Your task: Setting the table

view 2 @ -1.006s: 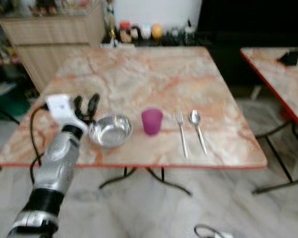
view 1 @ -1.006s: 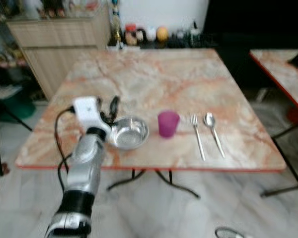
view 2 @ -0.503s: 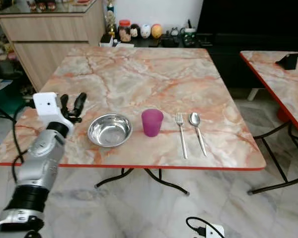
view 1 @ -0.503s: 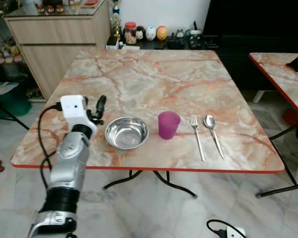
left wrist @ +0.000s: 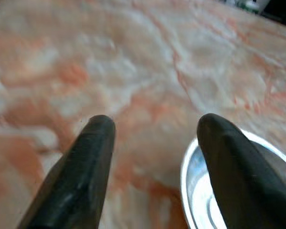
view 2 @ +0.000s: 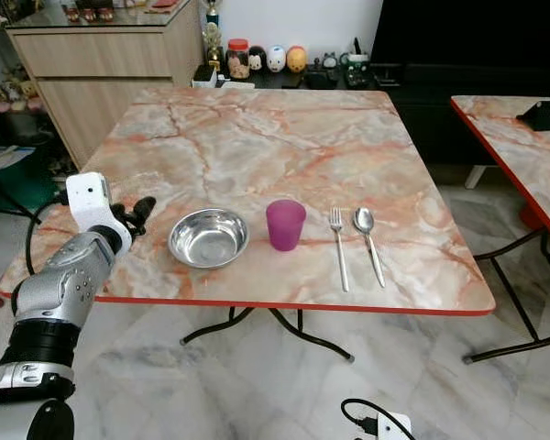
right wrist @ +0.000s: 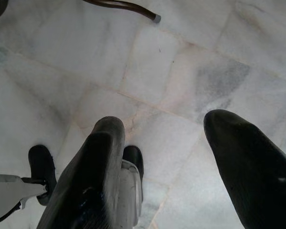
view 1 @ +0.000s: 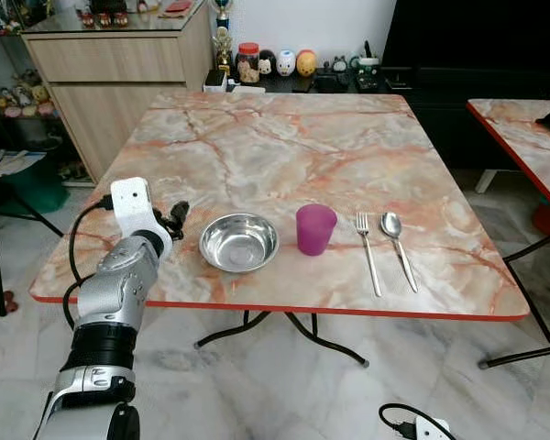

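Note:
A steel bowl (view 1: 239, 243) stands near the front edge of the marble table (view 1: 284, 137). To its right are a purple cup (view 1: 314, 229), a fork (view 1: 368, 252) and a spoon (view 1: 398, 247), side by side. My left gripper (view 1: 178, 214) hovers over the table left of the bowl, apart from it. It is open and holds nothing. In the left wrist view the left gripper (left wrist: 155, 126) frames bare marble, with the bowl's rim (left wrist: 198, 191) beside one finger. My right gripper (right wrist: 164, 124) hangs open over the floor tiles.
A second table (view 1: 532, 137) with a red edge stands to the right. A wooden cabinet (view 1: 110, 73) is at the back left. Jars and figurines (view 1: 275, 64) stand behind the table's far edge. A power strip (view 1: 431, 428) lies on the floor.
My left gripper has drawn back from the bowl's rim, leftward and toward the table's near-left edge. The bowl stays put. The picture has sharpened and shifted slightly.

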`<state>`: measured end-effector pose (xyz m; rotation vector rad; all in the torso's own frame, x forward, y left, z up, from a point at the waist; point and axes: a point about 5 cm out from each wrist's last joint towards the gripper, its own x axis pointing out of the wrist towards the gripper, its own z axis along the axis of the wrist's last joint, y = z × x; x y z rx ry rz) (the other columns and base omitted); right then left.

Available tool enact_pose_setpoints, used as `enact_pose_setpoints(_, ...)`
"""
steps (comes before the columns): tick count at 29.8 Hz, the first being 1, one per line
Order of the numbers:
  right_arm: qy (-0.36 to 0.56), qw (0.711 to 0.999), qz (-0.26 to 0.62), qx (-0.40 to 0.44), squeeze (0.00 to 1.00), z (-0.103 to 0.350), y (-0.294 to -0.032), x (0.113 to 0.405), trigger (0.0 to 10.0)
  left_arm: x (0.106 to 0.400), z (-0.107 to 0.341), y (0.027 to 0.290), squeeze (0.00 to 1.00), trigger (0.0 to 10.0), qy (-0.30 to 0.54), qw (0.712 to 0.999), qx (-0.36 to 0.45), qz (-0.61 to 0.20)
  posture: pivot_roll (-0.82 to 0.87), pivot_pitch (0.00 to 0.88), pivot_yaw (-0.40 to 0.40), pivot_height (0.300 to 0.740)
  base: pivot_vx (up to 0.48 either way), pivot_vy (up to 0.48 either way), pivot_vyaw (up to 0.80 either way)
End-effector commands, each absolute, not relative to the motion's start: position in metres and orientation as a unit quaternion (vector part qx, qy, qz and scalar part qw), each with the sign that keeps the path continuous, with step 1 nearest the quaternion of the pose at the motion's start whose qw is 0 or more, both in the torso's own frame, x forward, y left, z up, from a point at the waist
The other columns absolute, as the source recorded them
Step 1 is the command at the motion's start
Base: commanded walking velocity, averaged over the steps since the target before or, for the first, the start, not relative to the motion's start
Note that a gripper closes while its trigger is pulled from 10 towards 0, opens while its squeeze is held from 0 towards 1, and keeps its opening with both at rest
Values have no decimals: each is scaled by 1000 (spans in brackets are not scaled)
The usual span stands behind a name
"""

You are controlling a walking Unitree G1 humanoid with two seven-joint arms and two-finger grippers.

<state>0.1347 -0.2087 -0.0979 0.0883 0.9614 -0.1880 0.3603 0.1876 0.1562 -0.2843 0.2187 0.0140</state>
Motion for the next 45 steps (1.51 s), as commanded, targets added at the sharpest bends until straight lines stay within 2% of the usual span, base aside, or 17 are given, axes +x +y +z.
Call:
enact_pose_setpoints(1,465,880,-87,45,0,-99,-206,134,10000,361,157,182,1000,10000,127,978,-166,-3,54,0,-1,740,0,0,0)
enact_pose_setpoints(5,466,879,-85,45,0,-99,-205,134,10000,361,153,180,988,10000,145,976,-163,-2,53,0,0,740,0,0,0)
enact_pose_setpoints(6,466,879,-85,45,0,-99,-205,134,10000,361,152,179,0,10000,147,978,-148,-7,52,0,-1,740,0,0,0)
enact_pose_setpoints(21,475,875,-88,48,0,-101,-205,129,10000,359,140,168,0,10000,169,976,-135,-19,43,0,-5,740,0,0,0)
enact_pose_setpoints(30,474,875,-87,46,0,-100,-208,129,10000,360,141,166,0,10000,97,984,-147,-35,41,0,-10,740,0,0,0)
enact_pose_setpoints(45,476,874,-83,46,0,-100,-205,131,10000,353,120,169,0,10000,101,982,-154,-47,44,0,-15,740,0,0,0)
